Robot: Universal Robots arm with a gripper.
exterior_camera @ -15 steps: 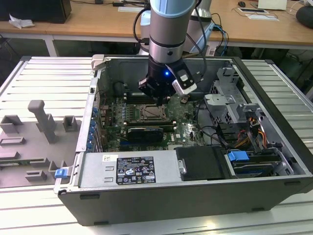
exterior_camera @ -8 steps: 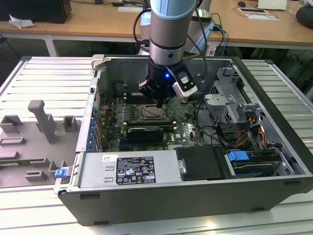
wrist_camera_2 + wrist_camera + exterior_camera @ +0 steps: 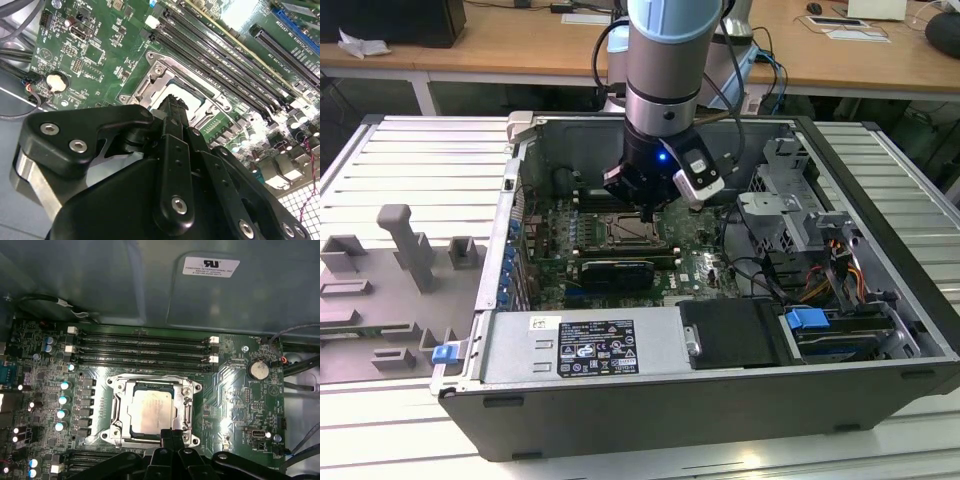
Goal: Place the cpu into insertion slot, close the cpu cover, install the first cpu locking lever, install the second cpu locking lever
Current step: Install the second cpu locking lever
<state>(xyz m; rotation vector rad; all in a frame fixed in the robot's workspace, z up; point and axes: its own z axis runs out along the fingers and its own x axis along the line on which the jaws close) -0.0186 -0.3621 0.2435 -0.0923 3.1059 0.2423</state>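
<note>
Silvery cpu cover (image 3: 151,412) is being pressed flat over the seated cpu (image 3: 150,411) by the tool (image 3: 171,436), fingers together, best kept square.

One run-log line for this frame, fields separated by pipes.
gripper: shut, tips at edge of cpu cover | cpu: seated in insertion slot | cpu cover: closed over cpu

Support: ribbed pale metal table (image 3: 410,160).
On it, centre: open computer case (image 3: 720,400), lying on its side, motherboard (image 3: 545,245) facing up.
On it, exterior view's left: grey fixture blocks (image 3: 405,245), just beside case.
At case corner: small blue clip (image 3: 444,352).
Behind: wooden desks (image 3: 840,60), apart from table.
</note>
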